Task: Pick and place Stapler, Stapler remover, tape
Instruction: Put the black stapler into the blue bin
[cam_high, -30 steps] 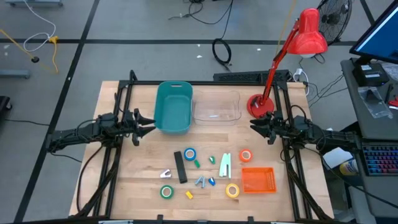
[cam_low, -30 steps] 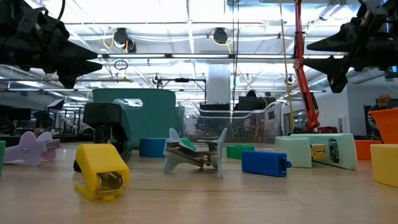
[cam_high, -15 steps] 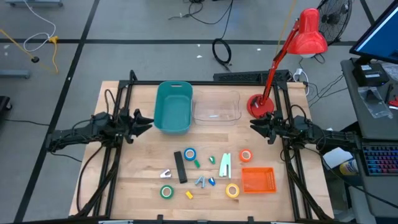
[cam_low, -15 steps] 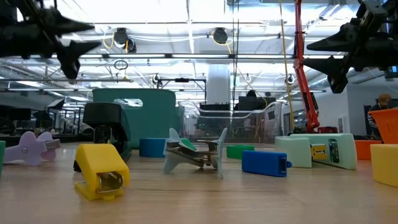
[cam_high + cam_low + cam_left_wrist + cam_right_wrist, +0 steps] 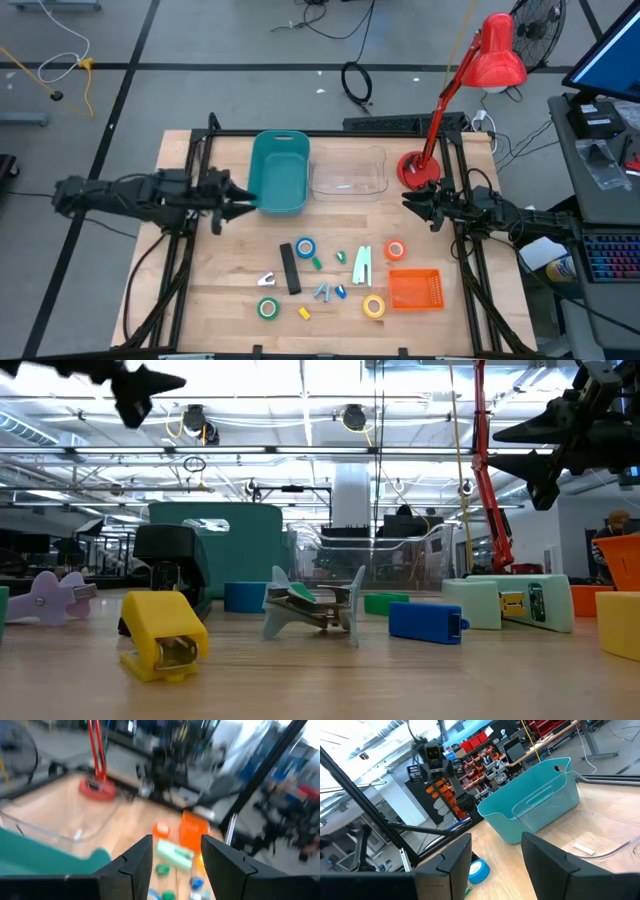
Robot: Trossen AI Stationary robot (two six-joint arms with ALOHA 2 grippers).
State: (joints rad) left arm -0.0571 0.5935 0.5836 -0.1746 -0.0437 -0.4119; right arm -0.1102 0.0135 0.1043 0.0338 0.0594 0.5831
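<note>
Both arms are hovering high, gripping nothing: left gripper [image 5: 243, 203] and right gripper [image 5: 411, 203] are showing fingers apart, since picking looks not yet begun. Black stapler [image 5: 290, 267], tape rolls [image 5: 305, 247] (four colours) and staple remover [image 5: 312, 606] are lying loose on the wooden table [image 5: 200, 300], teal bin [image 5: 279, 172] waiting behind.

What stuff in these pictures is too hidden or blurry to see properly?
- Left wrist view: motion blur smears the small things in front of the mint green stapler; they cannot be named.
- Low view: the orange basket is cut off by the right edge; the black stapler stands partly behind the yellow staple remover.
- High view: the pieces beside the yellow tape roll are too tiny to tell apart.
- Right wrist view: the blue tape roll is partly behind a gripper finger.
</note>
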